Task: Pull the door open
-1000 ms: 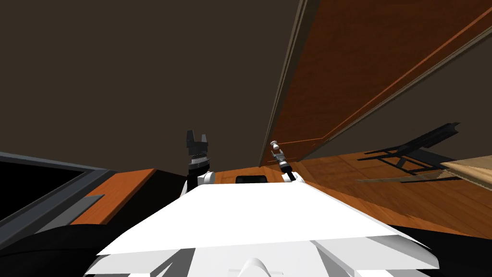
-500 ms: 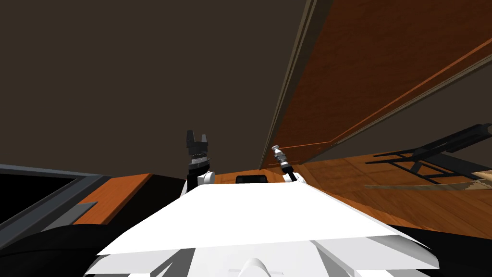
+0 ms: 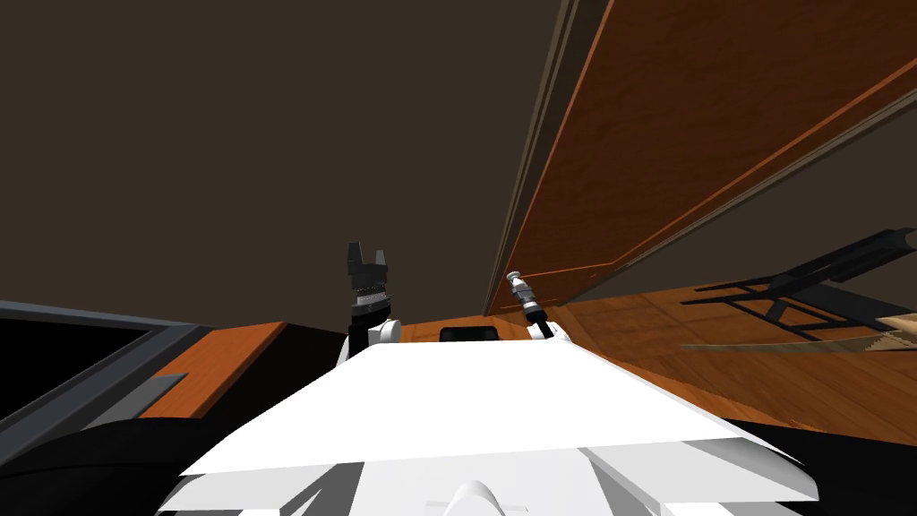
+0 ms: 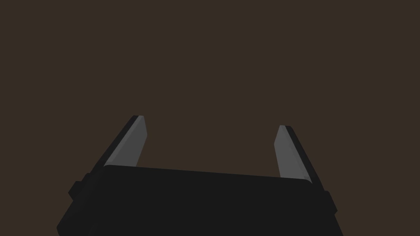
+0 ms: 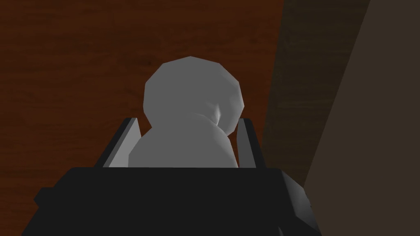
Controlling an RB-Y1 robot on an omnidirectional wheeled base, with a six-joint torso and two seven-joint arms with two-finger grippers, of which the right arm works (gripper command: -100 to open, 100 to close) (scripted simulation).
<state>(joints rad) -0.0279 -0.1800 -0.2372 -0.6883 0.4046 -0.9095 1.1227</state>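
Ok, R gripper (image 5: 188, 121) is clamping the grey round door knob (image 5: 192, 92), fingers pressing its sides, nothing slack. Knob is sitting on the red-brown wood door (image 5: 74, 61), near its free edge. The dark door frame (image 5: 311, 90) is running just beside the knob, on the side away from the panel.

Knob's stem seems to be lying roughly along the fingers, so I'm reading the pull dir as straight back along the gripper, toward me, then curving away from the frame as the panel swings. R arm is the one on the knob. L gripper (image 3: 367, 258) is hanging well apart from the knob, jaws wide w/ nothing btwn them, facing the dark brown wall (image 3: 269, 134).

Vs 1 s ago: door's knob-side edge is now showing as a lighter strip coming off the frame, the panel is spreading wider in head view, and the knob is sitting slightly lower. Black chair (image 3: 806, 287) beyond the knob has slid sideways too, so part of that is my own body moving. Judging: door cracked, pull underway, not done.
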